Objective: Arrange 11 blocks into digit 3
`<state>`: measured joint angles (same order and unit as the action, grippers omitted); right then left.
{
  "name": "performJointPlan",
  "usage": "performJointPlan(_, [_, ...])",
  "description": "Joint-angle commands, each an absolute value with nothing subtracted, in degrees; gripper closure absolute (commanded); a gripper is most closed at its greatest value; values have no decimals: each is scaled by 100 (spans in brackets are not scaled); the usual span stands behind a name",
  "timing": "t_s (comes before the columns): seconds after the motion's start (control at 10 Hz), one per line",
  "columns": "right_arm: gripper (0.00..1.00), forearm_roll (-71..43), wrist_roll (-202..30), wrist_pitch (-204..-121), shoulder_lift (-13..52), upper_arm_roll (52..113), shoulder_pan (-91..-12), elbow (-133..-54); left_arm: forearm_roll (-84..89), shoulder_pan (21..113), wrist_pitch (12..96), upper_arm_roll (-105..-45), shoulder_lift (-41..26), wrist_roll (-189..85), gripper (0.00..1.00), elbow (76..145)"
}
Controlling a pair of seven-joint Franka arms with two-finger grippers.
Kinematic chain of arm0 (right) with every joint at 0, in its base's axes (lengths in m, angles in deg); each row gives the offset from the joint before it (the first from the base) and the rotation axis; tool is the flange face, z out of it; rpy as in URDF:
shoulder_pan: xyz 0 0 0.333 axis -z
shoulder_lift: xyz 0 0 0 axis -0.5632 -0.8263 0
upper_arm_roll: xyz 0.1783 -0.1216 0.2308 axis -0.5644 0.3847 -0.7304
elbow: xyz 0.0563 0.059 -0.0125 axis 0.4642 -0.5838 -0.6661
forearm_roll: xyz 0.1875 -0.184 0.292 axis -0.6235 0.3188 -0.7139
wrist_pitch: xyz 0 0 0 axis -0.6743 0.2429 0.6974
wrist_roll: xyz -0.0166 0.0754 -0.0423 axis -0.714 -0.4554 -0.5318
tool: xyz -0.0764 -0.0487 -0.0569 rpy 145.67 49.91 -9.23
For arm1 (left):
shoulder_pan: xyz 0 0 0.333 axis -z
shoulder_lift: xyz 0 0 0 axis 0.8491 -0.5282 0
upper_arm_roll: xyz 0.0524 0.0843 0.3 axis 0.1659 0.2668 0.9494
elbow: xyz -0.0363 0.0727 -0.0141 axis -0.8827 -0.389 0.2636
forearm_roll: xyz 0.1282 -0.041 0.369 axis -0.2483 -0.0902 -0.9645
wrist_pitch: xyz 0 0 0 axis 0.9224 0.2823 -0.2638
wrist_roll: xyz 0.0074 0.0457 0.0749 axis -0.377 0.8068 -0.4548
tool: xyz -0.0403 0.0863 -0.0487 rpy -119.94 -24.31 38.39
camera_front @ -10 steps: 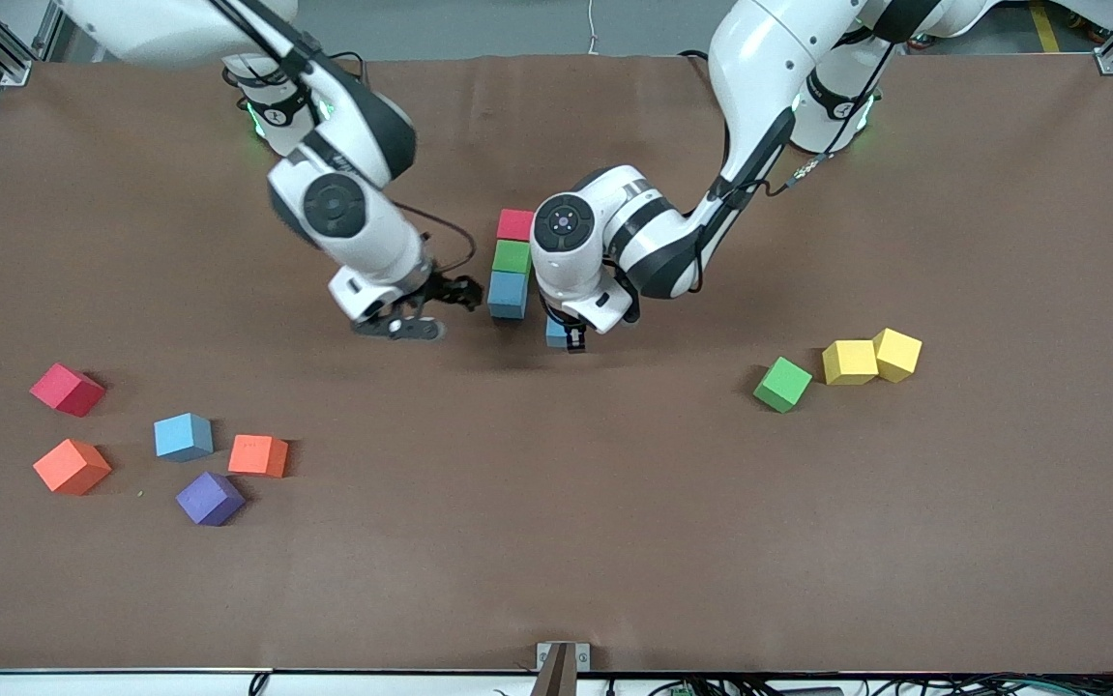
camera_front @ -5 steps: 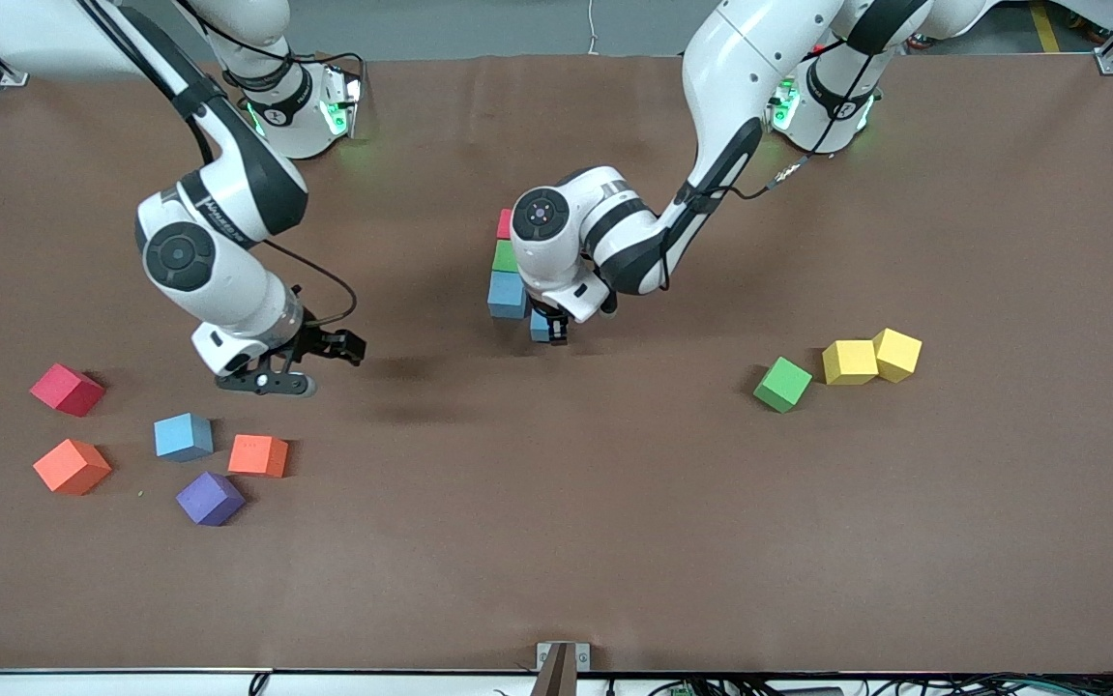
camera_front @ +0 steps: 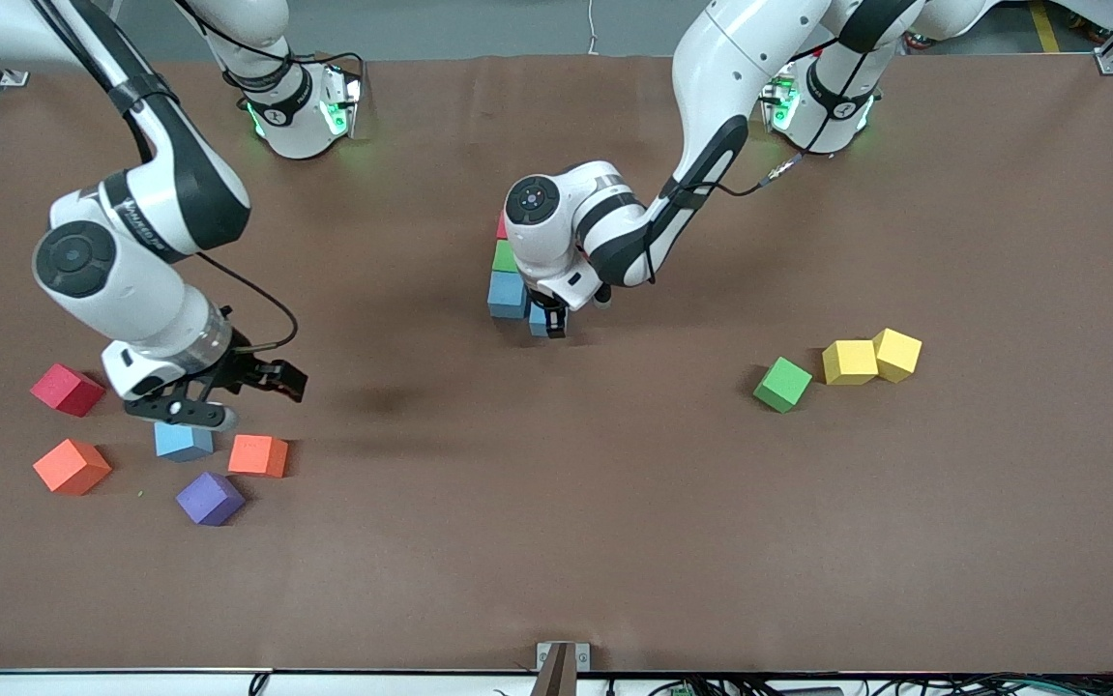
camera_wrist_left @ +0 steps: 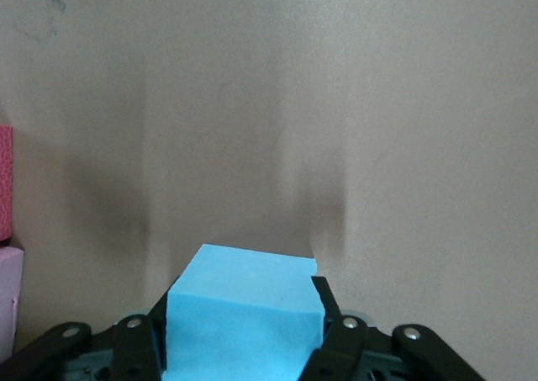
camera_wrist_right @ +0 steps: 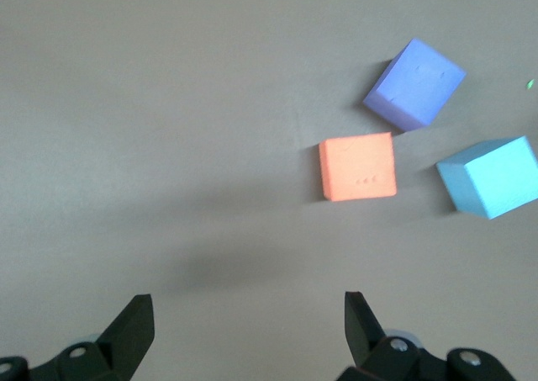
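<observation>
Swung away from the block column toward the right arm's end of the desk (camera_front: pixel 614 541): right hand (camera_front: pixel 190 398), spread wide and empty, over loose light blue block (camera_front: pixel 183 442). Left hand (camera_front: pixel 550 320) clenched on light blue cube (camera_wrist_left: pixel 244 314), lowered beside the column's blue block (camera_front: pixel 508 295).

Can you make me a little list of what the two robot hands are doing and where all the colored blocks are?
left hand: shut on a light blue block, right beside the started column
started column: red, green, light blue
right hand: open, empty, over loose blocks
loose blocks, right arm's end: red, two orange, light blue, purple
loose blocks, left arm's end: green, two yellow
</observation>
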<state>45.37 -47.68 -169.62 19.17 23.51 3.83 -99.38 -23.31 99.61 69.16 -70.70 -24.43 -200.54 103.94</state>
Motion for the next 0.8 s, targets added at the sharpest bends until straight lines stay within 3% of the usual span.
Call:
performJointPlan(0.0, [0,4664,-4839,-16917,1829,2510,326,-9811,-2481,10083,6989,-7031,-2388,-20326,100,10490])
performJointPlan(0.2, [0,4550,-5120,-16900,1829,4023,-985,-9487,-2481,10135,6989,-7031,-2379,-20396,100,10569])
performJointPlan(0.3, [0,4254,-5181,-16996,1838,4432,-1333,-9451,-2481,10153,6989,-7040,-2388,-20440,100,10569])
performJointPlan(0.5, [0,3464,-6020,-17452,1794,6158,-2560,-9345,-2481,10197,6989,-7040,-2388,-20545,100,10596])
performJointPlan(0.7, [0,2463,-7679,-17743,1461,7427,-3476,-9161,-2481,10232,6989,-7040,-2388,-20650,100,10613])
